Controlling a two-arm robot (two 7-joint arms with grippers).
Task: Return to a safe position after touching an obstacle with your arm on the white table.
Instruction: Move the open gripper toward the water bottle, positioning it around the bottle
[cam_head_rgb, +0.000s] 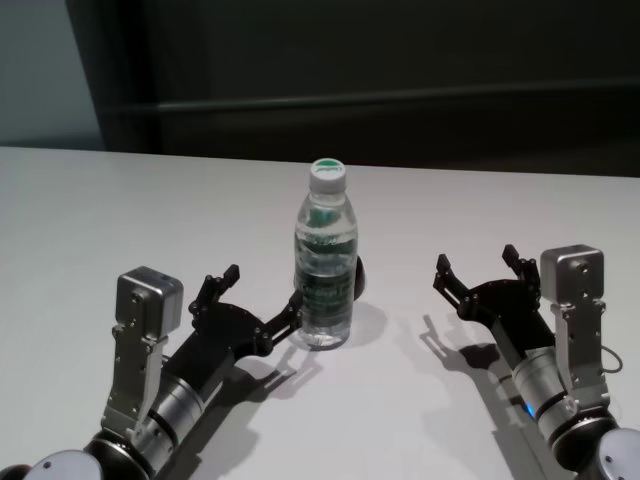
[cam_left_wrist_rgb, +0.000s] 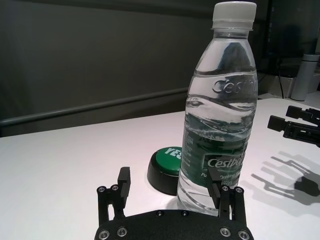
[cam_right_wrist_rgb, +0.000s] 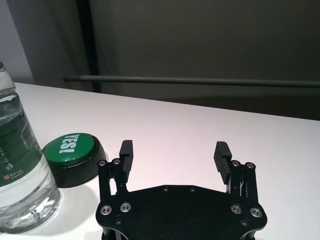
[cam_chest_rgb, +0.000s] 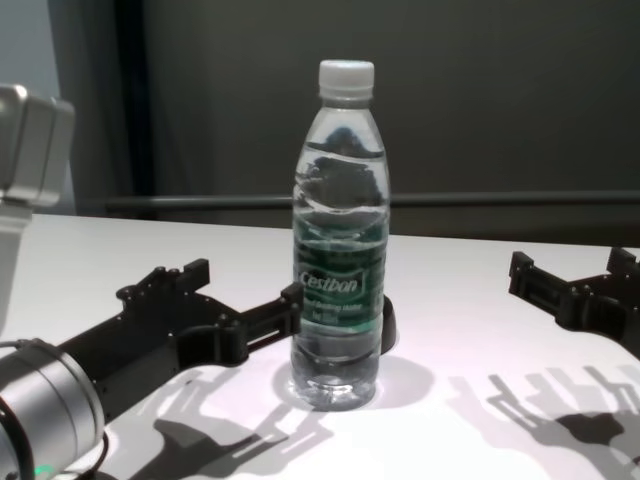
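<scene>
head view shows the water bottle (cam_head_rgb: 325, 268) standing upright near the middle of the white table (cam_head_rgb: 120, 220), capped, with broad bare tabletop behind it up to the far edge and out to both sides. the left gripper (cam_head_rgb: 262, 300) lies low just left of the bottle, fingers spread, its inner fingertip (cam_chest_rgb: 291, 297) touching or nearly touching the bottle's lower side; the outer finger points past it over bare surface. the right gripper (cam_head_rgb: 478, 268) hovers well apart on the bottle's right, fingers also spread with nothing between them, bare table between it and the bottle. a green button (cam_left_wrist_rgb: 167, 169) in a black base sits just behind the bottle, close to its foot.
</scene>
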